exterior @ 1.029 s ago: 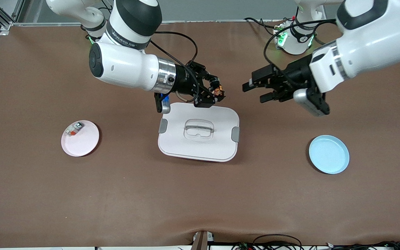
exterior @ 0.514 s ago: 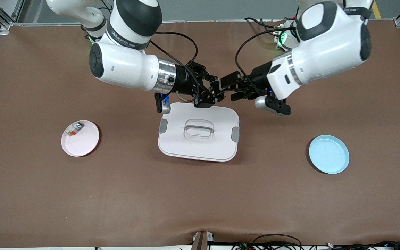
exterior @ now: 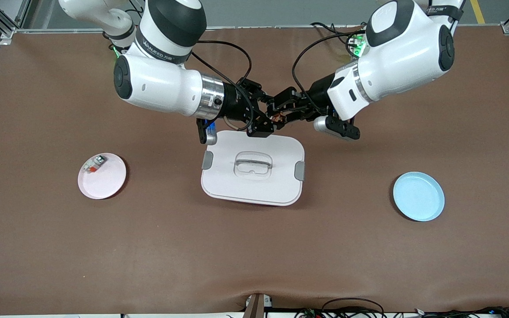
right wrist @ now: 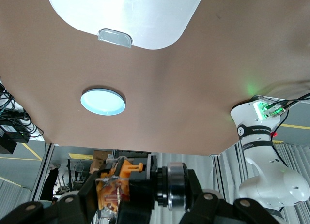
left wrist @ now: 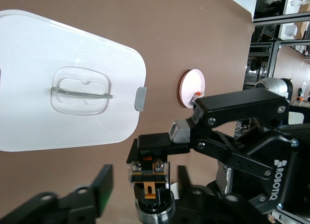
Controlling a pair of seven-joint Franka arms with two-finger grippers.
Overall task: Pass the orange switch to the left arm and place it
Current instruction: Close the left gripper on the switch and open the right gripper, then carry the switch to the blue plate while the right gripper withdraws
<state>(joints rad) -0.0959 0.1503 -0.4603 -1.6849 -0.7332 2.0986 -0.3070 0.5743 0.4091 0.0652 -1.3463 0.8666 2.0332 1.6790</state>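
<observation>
The orange switch (exterior: 277, 117) is a small part with a see-through orange body. My right gripper (exterior: 272, 120) is shut on it and holds it in the air over the edge of the white box (exterior: 252, 170) that lies toward the robot bases. The right wrist view shows the switch (right wrist: 116, 185) clamped between my right gripper's (right wrist: 114, 197) fingers. My left gripper (exterior: 283, 111) meets it there. In the left wrist view, my left gripper (left wrist: 143, 185) is open, with a finger on each side of the switch (left wrist: 151, 187) and a gap to it.
A pink plate (exterior: 102, 176) at the right arm's end of the table holds a small white-grey component (exterior: 92, 164). An empty blue plate (exterior: 418, 196) lies at the left arm's end. The box's lid has a recessed handle (exterior: 253, 163) and grey side clips.
My left arm has swung in toward the right gripper, and its open fingers now flank the switch. The right arm and the switch have not moved.
</observation>
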